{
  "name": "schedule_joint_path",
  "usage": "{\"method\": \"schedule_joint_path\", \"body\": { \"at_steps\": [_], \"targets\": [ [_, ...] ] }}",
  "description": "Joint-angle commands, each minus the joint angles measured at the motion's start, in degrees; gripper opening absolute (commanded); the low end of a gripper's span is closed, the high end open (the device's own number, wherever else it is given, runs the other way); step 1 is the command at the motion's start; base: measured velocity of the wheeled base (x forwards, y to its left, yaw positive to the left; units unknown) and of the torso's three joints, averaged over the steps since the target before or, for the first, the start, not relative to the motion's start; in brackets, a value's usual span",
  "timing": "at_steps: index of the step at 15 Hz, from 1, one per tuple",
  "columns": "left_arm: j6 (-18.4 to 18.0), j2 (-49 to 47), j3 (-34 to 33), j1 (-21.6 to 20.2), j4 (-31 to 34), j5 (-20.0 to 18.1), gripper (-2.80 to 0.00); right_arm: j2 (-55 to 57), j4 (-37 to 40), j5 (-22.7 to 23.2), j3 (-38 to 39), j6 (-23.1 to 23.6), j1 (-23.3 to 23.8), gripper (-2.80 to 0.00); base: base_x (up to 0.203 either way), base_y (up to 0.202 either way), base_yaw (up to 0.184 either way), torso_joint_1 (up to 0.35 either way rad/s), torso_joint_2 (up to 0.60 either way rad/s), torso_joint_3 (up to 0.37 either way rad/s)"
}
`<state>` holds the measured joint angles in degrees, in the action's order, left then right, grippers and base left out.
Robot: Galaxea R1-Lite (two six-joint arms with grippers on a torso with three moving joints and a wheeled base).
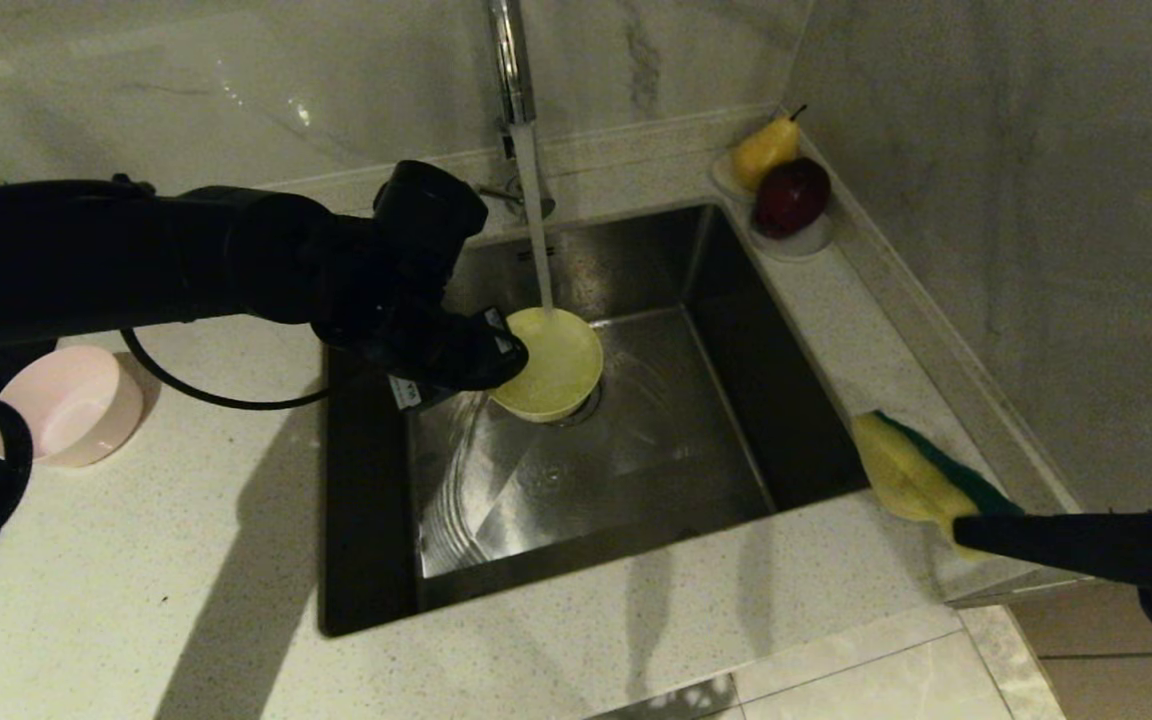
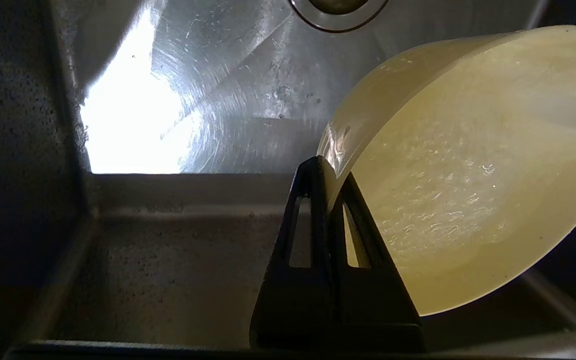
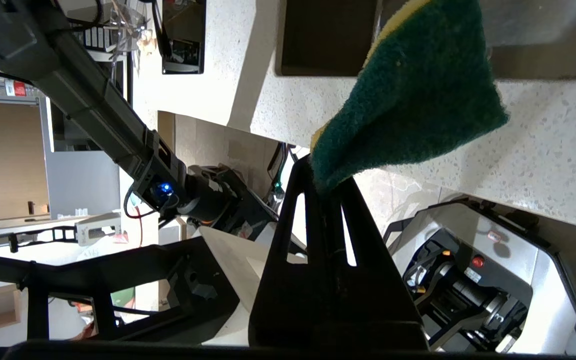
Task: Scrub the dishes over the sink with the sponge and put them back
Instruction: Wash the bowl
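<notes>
While my left tool (image 2: 329,176) pinches the yellow bowl's (image 1: 556,362) rim under the faucet (image 1: 514,70), over the sink (image 1: 696,420), my right tool (image 3: 325,186) grips the sponge (image 1: 911,468) right of the sink. I'd keep the bowl tilted and bring the sponge's green face inside.

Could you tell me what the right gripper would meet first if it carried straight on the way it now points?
Probably the sink. The right gripper, shut on the sponge, points across the counter's near right corner towards the basin. Nothing shows between, though its height above the counter is unclear.
</notes>
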<state>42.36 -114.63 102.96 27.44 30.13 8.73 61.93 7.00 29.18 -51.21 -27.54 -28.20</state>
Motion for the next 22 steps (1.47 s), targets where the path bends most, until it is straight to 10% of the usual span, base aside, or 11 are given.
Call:
{"method": "schedule_joint_path", "body": {
  "at_steps": [1,5,14,22],
  "targets": [
    [0.1,2.2,-2.3,0.0,-0.3,0.2,-2.80,0.0,0.0,0.2,0.3,-0.1,0.0,-2.80,0.000,0.000,0.000,0.000,0.00,0.000],
    [-1.8,8.3,-11.3,-0.1,-7.6,0.7,-2.80,0.1,0.2,-0.3,0.5,-0.4,0.7,-2.80,0.000,0.000,0.000,0.000,0.00,0.000],
    [-30.1,19.7,-41.3,-3.5,-58.1,6.3,-2.80,-0.1,0.3,-0.4,-0.1,-0.4,0.7,-2.80,0.000,0.000,0.000,0.000,0.00,0.000],
    [-34.8,22.5,-43.3,-5.4,-74.9,7.0,-2.80,-0.4,0.3,-0.1,0.2,-0.1,0.2,-2.80,0.000,0.000,0.000,0.000,0.00,0.000]
  ]
}}
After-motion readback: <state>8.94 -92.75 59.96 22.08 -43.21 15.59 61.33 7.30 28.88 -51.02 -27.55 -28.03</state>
